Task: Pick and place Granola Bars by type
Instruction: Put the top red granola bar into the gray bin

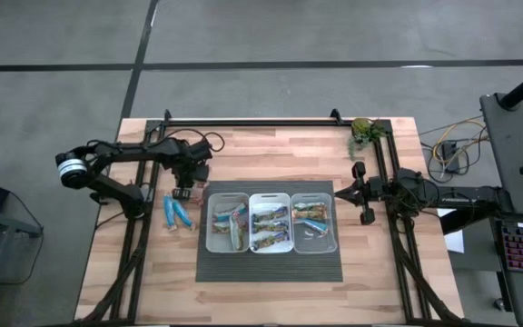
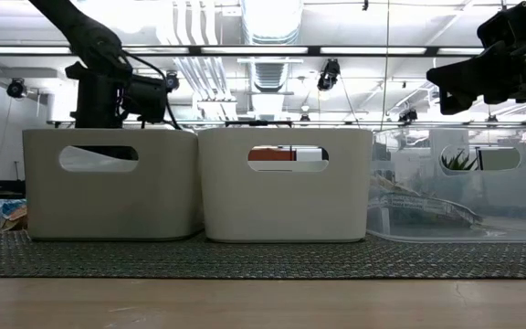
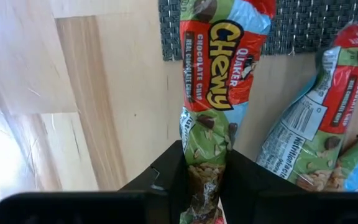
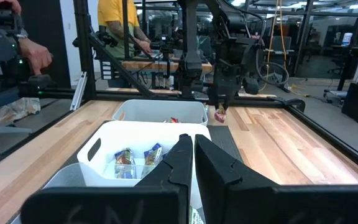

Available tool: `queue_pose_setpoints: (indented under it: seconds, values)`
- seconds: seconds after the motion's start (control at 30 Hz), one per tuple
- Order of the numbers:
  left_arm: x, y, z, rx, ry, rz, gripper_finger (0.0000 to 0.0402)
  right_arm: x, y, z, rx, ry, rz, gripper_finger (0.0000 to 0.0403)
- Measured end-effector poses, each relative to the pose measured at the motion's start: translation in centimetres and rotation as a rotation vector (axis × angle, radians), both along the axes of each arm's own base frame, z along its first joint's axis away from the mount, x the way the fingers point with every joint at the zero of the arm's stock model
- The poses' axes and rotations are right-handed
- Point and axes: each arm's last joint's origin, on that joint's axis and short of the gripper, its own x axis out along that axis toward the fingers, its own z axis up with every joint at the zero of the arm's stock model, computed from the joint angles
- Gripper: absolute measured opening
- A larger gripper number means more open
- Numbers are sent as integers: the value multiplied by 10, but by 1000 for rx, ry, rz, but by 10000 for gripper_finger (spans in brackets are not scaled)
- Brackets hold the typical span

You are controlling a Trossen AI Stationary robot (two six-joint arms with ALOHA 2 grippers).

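Note:
My left gripper (image 1: 182, 191) points down over the wood just left of the black mat (image 1: 271, 265), shut on a granola bar (image 3: 219, 68) in a red, blue and green wrapper. In the right wrist view the same gripper (image 4: 221, 104) shows with the bar (image 4: 220, 114) below it. Two more bars (image 1: 178, 214) lie flat on the wood beside it. The three bins on the mat hold more bars: a white left bin (image 1: 211, 218), a white middle bin (image 1: 271, 196) and a clear right bin (image 1: 334, 222). My right gripper (image 1: 339, 192) waits shut and level at the table's right. My left gripper pinches one end of the bar's wrapper (image 3: 205, 144) between its two fingers, from above, pointing down. The bar sticks out sideways from the fingers, its other end (image 3: 229, 12) over the mat's left edge. Whether that end touches the table, I cannot tell.
A green plant (image 1: 363, 132) stands at the far right corner. The black frame rails (image 1: 243, 122) run along the table's far edge and its sides. Bare wood lies left of and in front of the mat. People (image 4: 120, 25) stand beyond the table's left side.

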Motion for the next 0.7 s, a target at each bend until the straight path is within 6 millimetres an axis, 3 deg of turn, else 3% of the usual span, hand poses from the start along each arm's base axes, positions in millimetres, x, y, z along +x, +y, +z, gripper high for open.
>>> queue_pose_setpoints:
  seconds: [0.23,0.7]
  values:
    - [2,1,11,-9,14,5,66,0,0,0,0,0,0,9]
    - [20,5,85,-25,-130,114,66,0,0,0,0,-1,1,9]
